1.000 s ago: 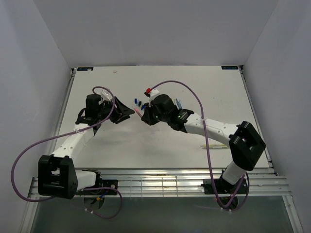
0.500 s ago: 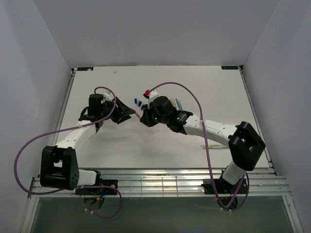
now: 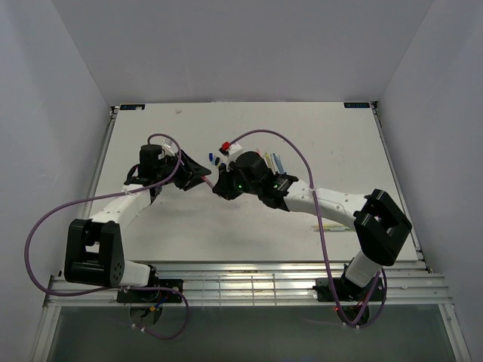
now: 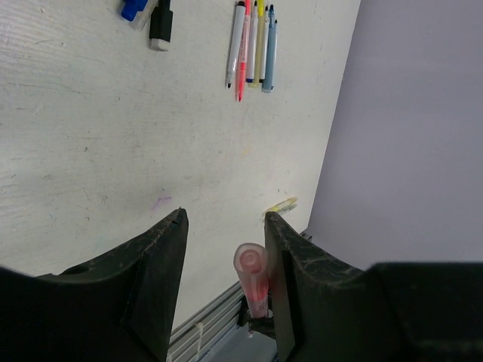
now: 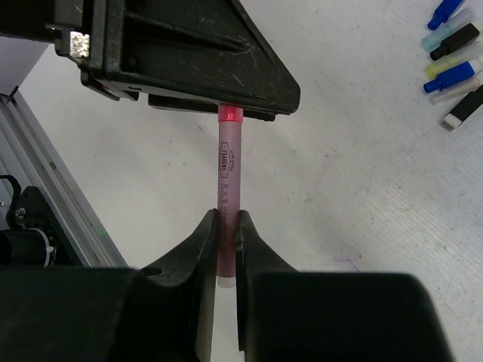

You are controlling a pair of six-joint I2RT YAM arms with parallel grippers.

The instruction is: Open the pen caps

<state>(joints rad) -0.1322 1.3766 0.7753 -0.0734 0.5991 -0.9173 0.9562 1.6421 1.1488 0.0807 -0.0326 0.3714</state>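
My right gripper [image 5: 225, 222] is shut on a pink pen [image 5: 229, 181] and holds it above the table. The pen's pink cap [image 5: 229, 113] points into my left gripper [image 5: 189, 60]. In the left wrist view the left gripper [image 4: 224, 226] is open. The capped end [image 4: 251, 260] sits between its jaws, against the right finger [image 4: 283, 249]. From above, the two grippers meet at mid-table, the left gripper [image 3: 201, 175] and the right gripper [image 3: 219, 185]. Loose blue and black caps [image 5: 450, 75] lie on the table; they also show in the left wrist view [image 4: 160, 23].
A row of several pens [image 4: 253, 45] lies side by side behind the right arm, also seen from above [image 3: 275, 161]. A yellow pen [image 4: 281, 204] lies near the table's front edge. The metal rail [image 5: 45, 188] runs along that edge.
The two grippers have closed in on each other: the right one carried the pink pen left, the left one moved right, and the cap end now lies between the left jaws.
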